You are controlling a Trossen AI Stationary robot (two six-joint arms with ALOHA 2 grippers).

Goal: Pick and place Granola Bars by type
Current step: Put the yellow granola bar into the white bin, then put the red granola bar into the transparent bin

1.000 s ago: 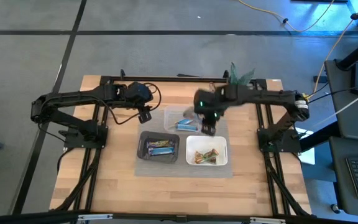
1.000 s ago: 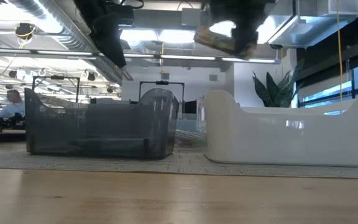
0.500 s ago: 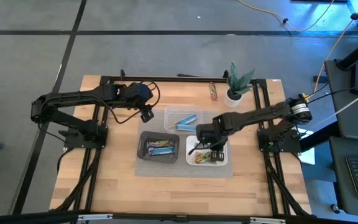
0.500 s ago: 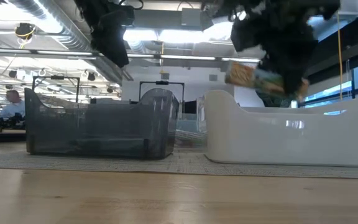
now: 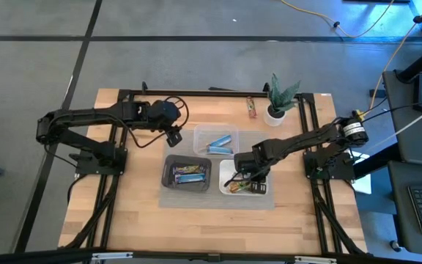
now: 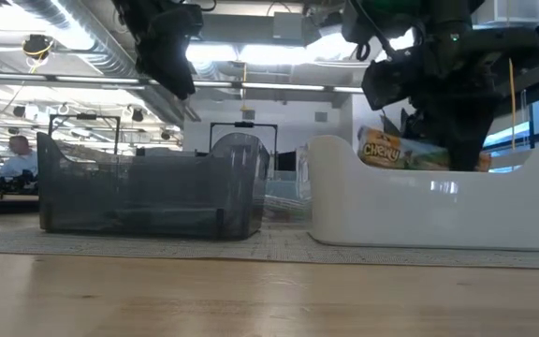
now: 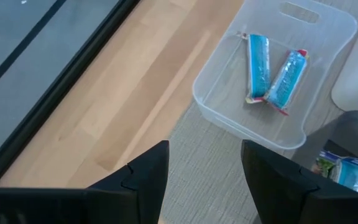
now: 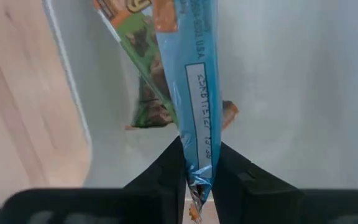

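My right gripper [image 5: 242,174] is down inside the white tray [image 5: 225,166], shut on a granola bar [image 6: 406,150] with a green and orange wrapper. More bars of that kind [image 8: 145,107] lie on the tray floor. Two bright blue bars [image 7: 271,68] lie in the clear tray [image 5: 199,133]. Silvery-blue bars [image 5: 189,173] lie in the black tray [image 5: 168,177]. One more bar [image 5: 251,107] lies flat on the table near the far edge. My left gripper [image 7: 204,177] hangs open above the mat, left of the clear tray. My right gripper pinches the green and orange bar by one end [image 8: 197,174] between its two fingers [image 8: 166,169], reaching down into the tray from above. The bar stretches away from the fingers with its silvery back seam up. In the low view its lower part is hidden behind the white tray's wall [image 6: 438,201].
A small potted plant [image 5: 278,96] stands at the far right of the table. The three trays sit close together on a grey mat [image 5: 218,199]. Bare wood lies toward the near edge and to the left of the mat.
My right gripper has carried the bar from beside the clear tray toward the near edge and down into the white tray. The bar has sunk from well above the tray rim to partly below it. My left arm has stayed still.
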